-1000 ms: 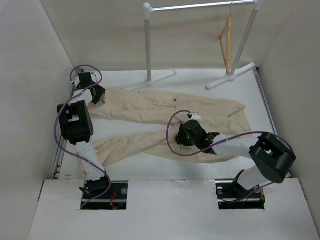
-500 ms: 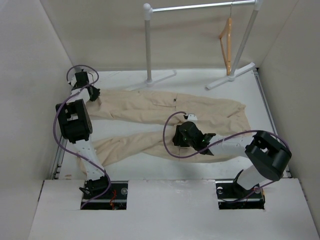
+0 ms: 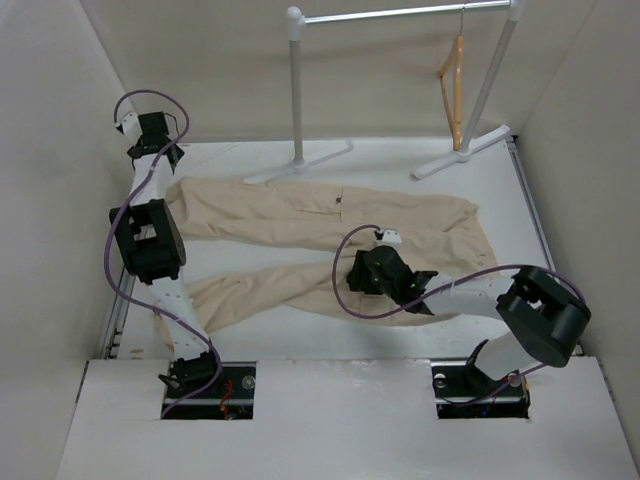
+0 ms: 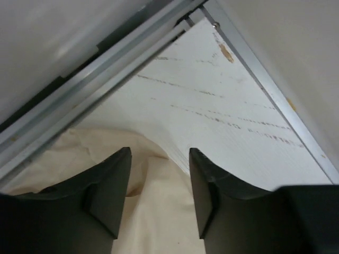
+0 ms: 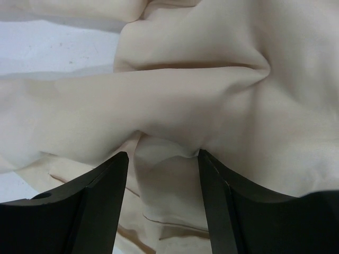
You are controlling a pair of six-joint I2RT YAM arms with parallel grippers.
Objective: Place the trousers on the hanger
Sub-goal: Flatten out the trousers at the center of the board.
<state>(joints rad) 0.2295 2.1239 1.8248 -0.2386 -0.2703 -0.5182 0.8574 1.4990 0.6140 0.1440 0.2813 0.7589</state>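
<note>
The beige trousers (image 3: 300, 215) lie spread across the table, both legs pointing left and the waist to the right. The orange-tan wooden hanger (image 3: 455, 85) hangs on the rack at the back right. My left gripper (image 3: 160, 152) is at the far left back corner, just beyond the end of the upper leg. In the left wrist view its jaws (image 4: 159, 153) stand apart, with trouser cloth (image 4: 159, 211) lying between and below them. My right gripper (image 3: 358, 270) is low over the lower leg. Its jaws (image 5: 161, 156) stand apart around a raised fold of cloth (image 5: 201, 95).
The white-and-silver garment rack (image 3: 400, 12) stands at the back, with its feet (image 3: 300, 160) on the table near the trousers. A metal rail (image 4: 106, 74) and white walls bound the left back corner. Bare table (image 4: 228, 116) shows beyond the cloth.
My left gripper has moved back and left into the far corner. The upper leg's end and the button have shifted a little to the left. My right gripper has stayed about where it was.
</note>
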